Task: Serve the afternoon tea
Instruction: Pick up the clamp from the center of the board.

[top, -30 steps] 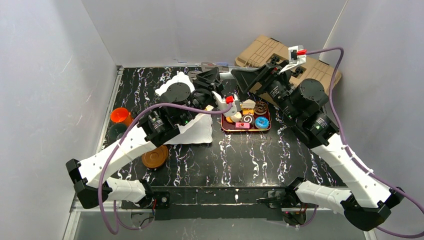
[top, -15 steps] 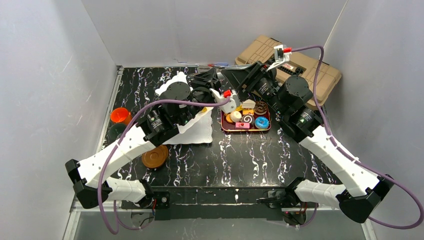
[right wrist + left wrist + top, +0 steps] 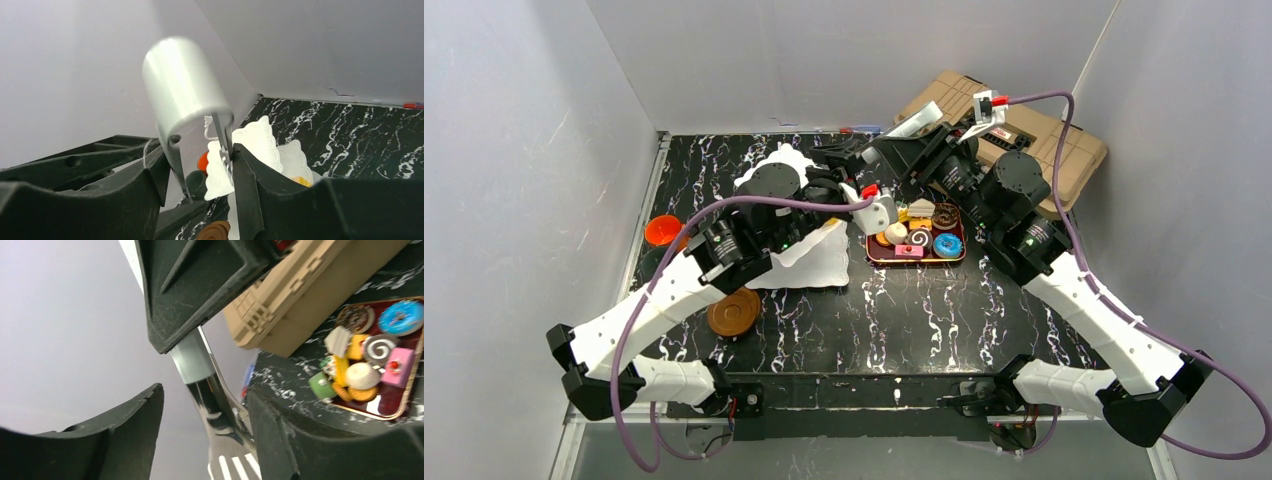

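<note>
now tongs (image 3: 184, 85) held high, clamped in right gripper (image 3: 200, 167)

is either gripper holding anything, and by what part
The right gripper is shut on the metal tongs, clamping both legs just below the looped hinge end. The left gripper is open, straddling the tongs' slotted tip without gripping.
</note>
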Motion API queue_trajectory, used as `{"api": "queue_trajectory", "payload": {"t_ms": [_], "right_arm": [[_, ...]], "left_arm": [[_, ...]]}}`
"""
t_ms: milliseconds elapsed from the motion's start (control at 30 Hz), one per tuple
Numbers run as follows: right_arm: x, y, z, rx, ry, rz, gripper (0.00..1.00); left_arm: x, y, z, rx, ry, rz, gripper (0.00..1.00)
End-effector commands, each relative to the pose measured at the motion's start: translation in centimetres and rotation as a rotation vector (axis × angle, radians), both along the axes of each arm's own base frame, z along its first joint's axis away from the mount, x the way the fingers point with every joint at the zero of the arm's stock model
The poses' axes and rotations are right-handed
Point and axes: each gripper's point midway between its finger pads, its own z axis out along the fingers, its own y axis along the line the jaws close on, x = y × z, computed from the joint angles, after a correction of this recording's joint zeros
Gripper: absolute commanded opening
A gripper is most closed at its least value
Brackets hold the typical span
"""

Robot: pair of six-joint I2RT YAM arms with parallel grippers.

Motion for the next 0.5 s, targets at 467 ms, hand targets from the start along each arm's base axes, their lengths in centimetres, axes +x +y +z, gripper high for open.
{"api": "queue_trajectory", "payload": {"t_ms": [467], "right_arm": [[-0.1, -1.6, 2.1, -0.002, -0.084, -0.064, 0.42]], "left_arm": [[-4.0, 0.2, -0.3, -0.112, 0.266, -0.111, 0.79]]}}
